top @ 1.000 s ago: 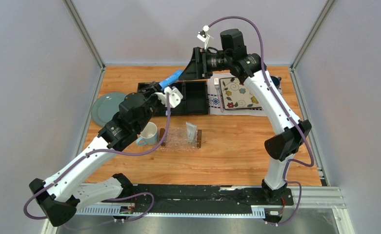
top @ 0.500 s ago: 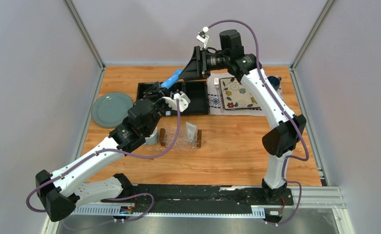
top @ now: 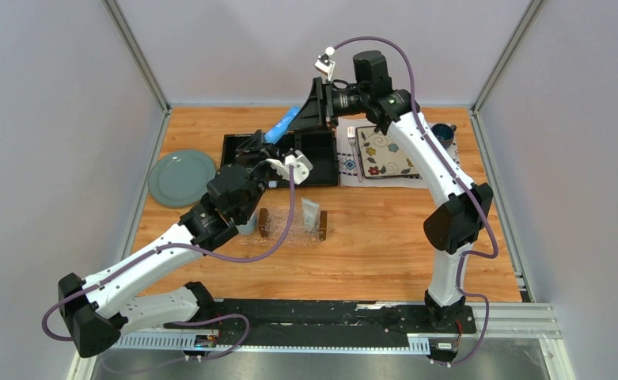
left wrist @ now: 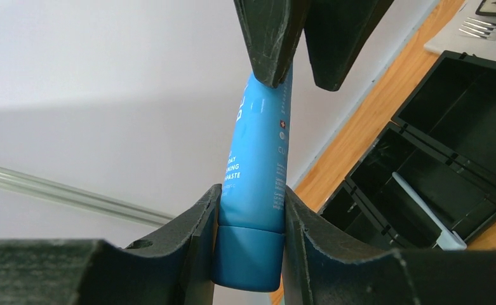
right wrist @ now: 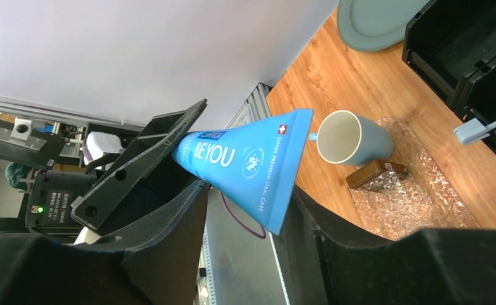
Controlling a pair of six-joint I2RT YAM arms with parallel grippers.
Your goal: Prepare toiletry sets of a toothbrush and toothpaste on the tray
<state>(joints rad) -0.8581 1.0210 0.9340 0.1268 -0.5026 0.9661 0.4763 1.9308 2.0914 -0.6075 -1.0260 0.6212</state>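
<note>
tray (top: 290,228): table centre, mug (right wrist: 350,138) just left of it
organizer (top: 321,150): behind tray; toothbrush (left wrist: 423,213) lies inside one compartment
round plate (top: 180,176): left of organizer
floral plate (top: 386,150): right of organizer, fork (top: 352,142) between them
toothpaste tube (top: 282,125): aloft, over organizer's rear edge

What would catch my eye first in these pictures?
A bright blue toothpaste tube hangs in mid-air above the black organizer at the back, the left end effector clamped on its cap end, the right end effector around its flat end. Nearer, the clear tray lies beside a mug.
</note>
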